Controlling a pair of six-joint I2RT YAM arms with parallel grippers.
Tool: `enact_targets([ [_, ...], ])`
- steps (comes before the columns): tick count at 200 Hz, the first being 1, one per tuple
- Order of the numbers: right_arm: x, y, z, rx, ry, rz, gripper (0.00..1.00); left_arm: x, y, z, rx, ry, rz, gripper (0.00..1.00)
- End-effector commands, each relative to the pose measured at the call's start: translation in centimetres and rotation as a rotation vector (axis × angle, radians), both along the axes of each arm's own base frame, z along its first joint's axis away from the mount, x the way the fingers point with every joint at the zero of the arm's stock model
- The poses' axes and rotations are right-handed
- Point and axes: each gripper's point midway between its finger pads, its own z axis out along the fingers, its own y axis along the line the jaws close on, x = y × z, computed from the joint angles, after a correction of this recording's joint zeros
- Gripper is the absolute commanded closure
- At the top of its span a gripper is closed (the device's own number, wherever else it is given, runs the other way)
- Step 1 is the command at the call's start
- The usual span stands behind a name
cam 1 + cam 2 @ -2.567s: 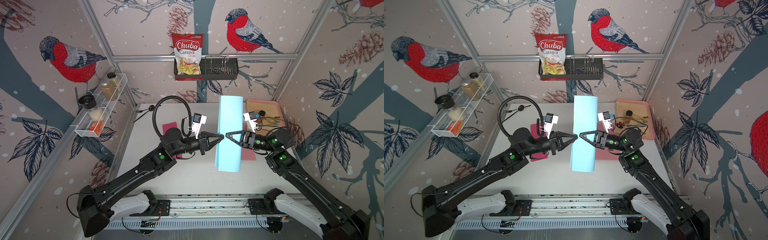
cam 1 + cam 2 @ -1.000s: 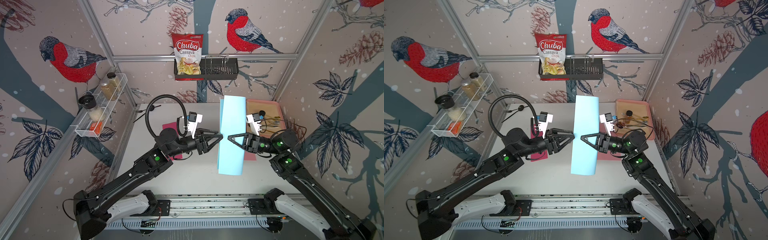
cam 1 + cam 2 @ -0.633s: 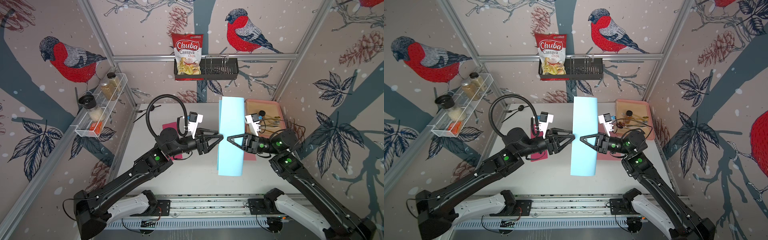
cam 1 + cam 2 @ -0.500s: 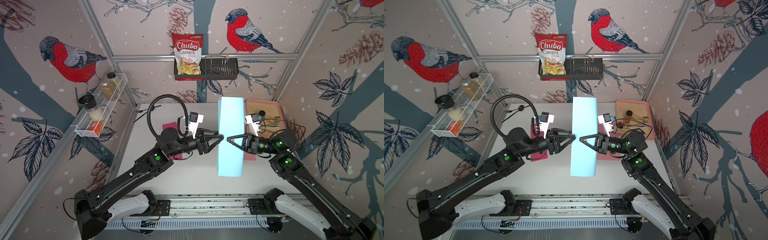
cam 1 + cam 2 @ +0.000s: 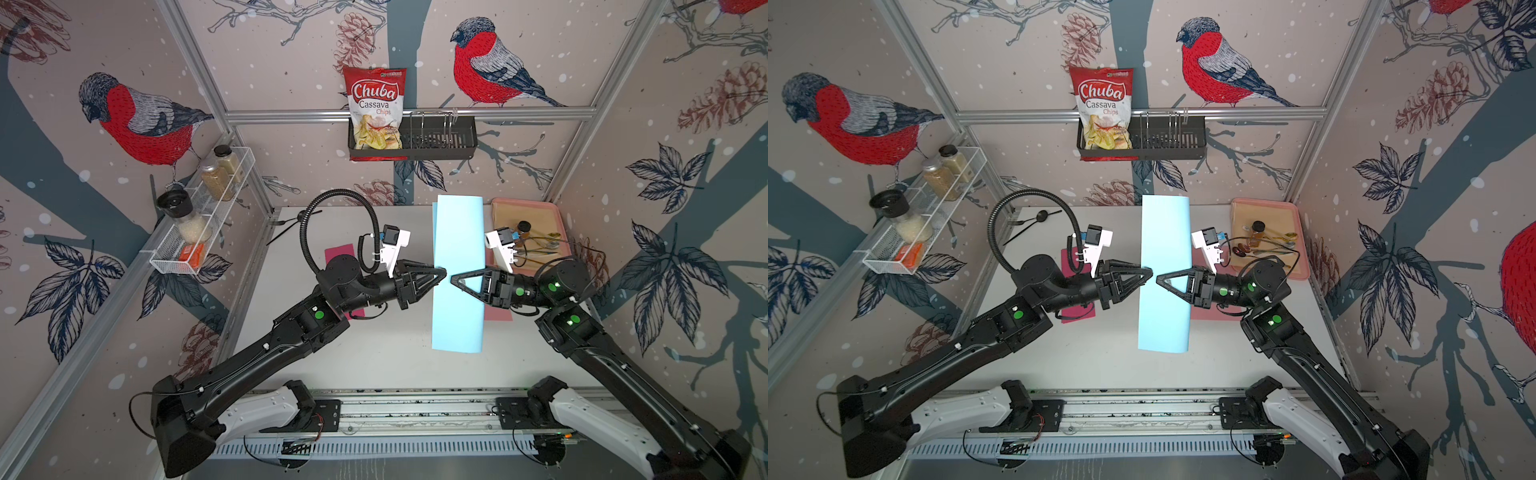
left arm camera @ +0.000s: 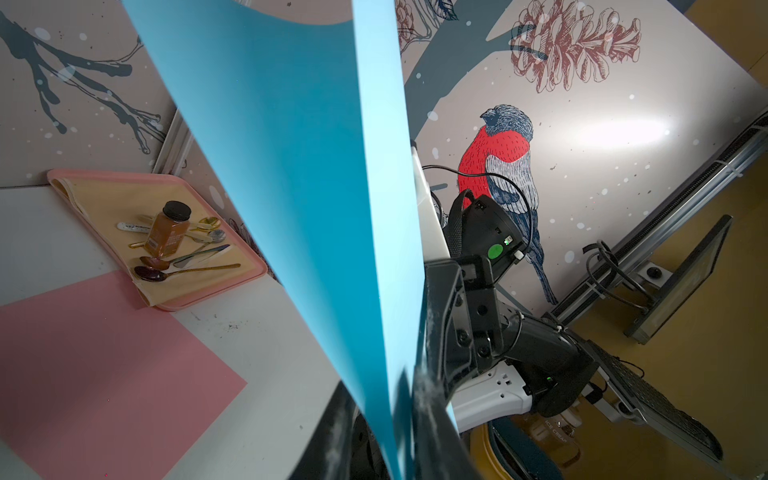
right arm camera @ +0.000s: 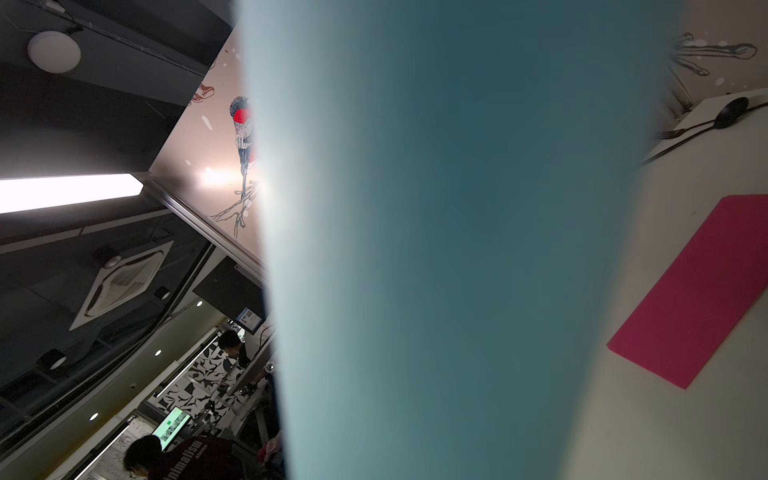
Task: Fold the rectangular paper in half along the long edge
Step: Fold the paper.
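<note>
Both the left tool [image 5: 444,274] and right tool [image 5: 453,277] pinch the raised blue paper [image 5: 457,324].

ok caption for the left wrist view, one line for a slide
Light blue paper sheet pinched in the left gripper, pink tray behind

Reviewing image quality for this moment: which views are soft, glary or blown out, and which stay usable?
Right wrist view: the light blue rectangular paper sits close to the lens, badly out of focus, hiding the middle; the ceiling strip light is blown out. Left wrist view: sharp, with a glare patch on the bird-print wall panel. Both top views: sharp, evenly lit.
</note>
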Motion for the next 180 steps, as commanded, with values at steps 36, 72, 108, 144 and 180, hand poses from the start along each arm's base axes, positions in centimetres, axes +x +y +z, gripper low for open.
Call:
enact_targets([
  [36, -0.2, -0.1, 0.5, 0.013, -0.037, -0.003, 0.8, -0.5, 0.0, 1.0, -0.038, -0.024, -0.025, 0.87],
  [72, -0.3, -0.1, 0.4, 0.013, -0.035, -0.003, 0.79, -0.5, -0.1, 1.0, -0.039, -0.023, -0.031, 0.97],
  [108, -0.1, -0.1, 0.2, 0.005, -0.033, -0.006, 0.77, -0.5, -0.1, 0.9, -0.041, -0.022, -0.032, 1.0],
  [144, 0.3, -0.1, -0.2, -0.014, -0.037, -0.026, 0.68, -0.7, 0.0, 1.1, -0.043, -0.025, -0.035, 1.0],
  [180, 1.4, -1.0, -0.1, -0.04, -0.05, -0.072, 0.59, -0.9, 0.0, 1.4, -0.052, -0.023, -0.045, 1.0],
])
